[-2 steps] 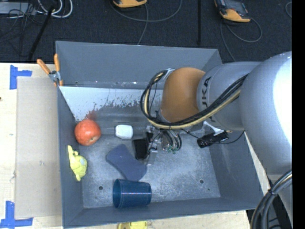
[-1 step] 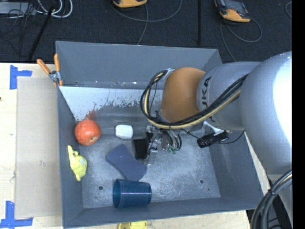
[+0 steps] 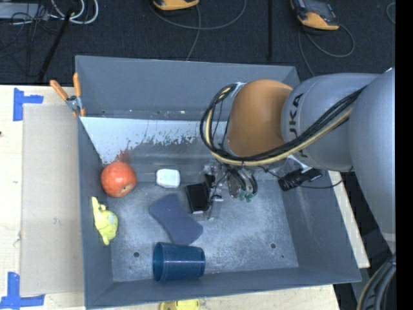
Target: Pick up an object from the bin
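Observation:
My gripper [image 3: 218,187] hangs low over the middle of the bin, below the arm's orange cover. A small black block [image 3: 195,197] lies right beside its left side, touching or nearly touching it. A slate-blue flat curved piece [image 3: 174,219] lies just down and left of the gripper. A white rounded block [image 3: 168,177] sits to the left of the black block.
A red apple [image 3: 118,178] rests near the bin's left wall, with a yellow toy figure [image 3: 104,221] below it. A dark blue cup [image 3: 178,261] lies on its side by the front wall. The arm covers the bin's right rear part.

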`<control>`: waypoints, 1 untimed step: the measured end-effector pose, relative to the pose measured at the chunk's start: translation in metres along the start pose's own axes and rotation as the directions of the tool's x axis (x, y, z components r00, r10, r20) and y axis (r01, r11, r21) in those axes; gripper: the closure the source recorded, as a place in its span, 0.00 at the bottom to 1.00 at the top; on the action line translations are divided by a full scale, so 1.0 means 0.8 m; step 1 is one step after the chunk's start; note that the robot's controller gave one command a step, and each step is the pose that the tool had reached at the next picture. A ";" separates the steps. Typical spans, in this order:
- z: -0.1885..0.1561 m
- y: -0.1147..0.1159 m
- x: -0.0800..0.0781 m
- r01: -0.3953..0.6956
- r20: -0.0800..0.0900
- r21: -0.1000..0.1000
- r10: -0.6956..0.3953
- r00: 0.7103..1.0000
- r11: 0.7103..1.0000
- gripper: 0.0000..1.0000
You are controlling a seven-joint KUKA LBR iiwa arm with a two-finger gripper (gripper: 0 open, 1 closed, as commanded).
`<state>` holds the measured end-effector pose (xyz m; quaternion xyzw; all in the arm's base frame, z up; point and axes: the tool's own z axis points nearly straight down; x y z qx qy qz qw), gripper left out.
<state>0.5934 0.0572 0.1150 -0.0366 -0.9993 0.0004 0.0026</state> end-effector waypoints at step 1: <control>-0.115 -0.024 -0.004 0.170 0.007 0.000 -0.170 0.985 0.985 1.00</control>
